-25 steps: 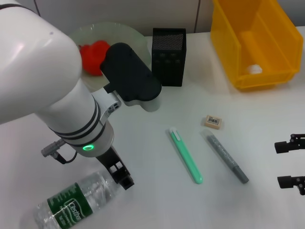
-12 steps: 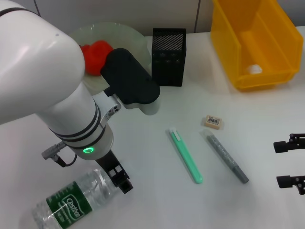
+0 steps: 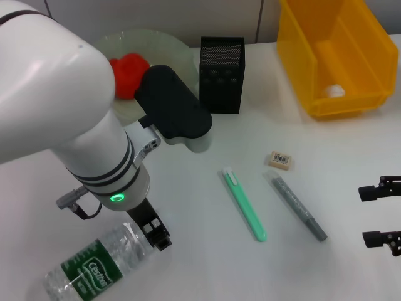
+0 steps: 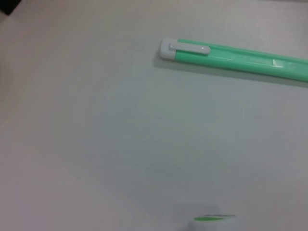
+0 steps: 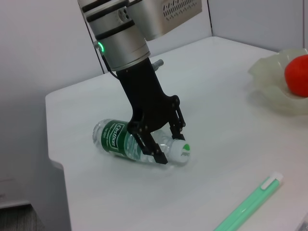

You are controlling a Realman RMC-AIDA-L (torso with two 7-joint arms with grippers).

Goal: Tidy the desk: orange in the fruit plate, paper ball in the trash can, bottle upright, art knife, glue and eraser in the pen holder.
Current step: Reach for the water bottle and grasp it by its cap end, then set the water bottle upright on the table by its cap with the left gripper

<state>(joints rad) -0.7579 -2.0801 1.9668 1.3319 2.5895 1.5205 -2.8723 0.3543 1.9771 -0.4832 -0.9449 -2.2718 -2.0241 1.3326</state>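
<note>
The bottle [image 3: 94, 271] lies on its side at the table's front left, its cap [image 5: 182, 150] pointing toward the middle. My left gripper [image 5: 167, 142] is open, with its fingers down on either side of the bottle's neck end. The orange [image 3: 130, 73] rests in the fruit plate [image 3: 169, 50] at the back left. The black mesh pen holder [image 3: 222, 74] stands beside it. The green art knife [image 3: 244, 204], the grey glue stick [image 3: 294, 205] and the eraser [image 3: 280, 159] lie on the table. The paper ball [image 3: 334, 91] is in the yellow trash can [image 3: 360, 37]. My right gripper [image 3: 383, 213] stands open at the right edge.
The left arm's bulky white body [image 3: 69, 113] covers much of the table's left side and part of the fruit plate. In the left wrist view bare table, the art knife [image 4: 231, 57] and a bit of the bottle's cap show. The table's edge [image 5: 53, 159] runs close by the bottle.
My left gripper has edged slightly toward the bottle's neck and lower. The arm's shift uncovers a little more of the orange. The right arm is still.
</note>
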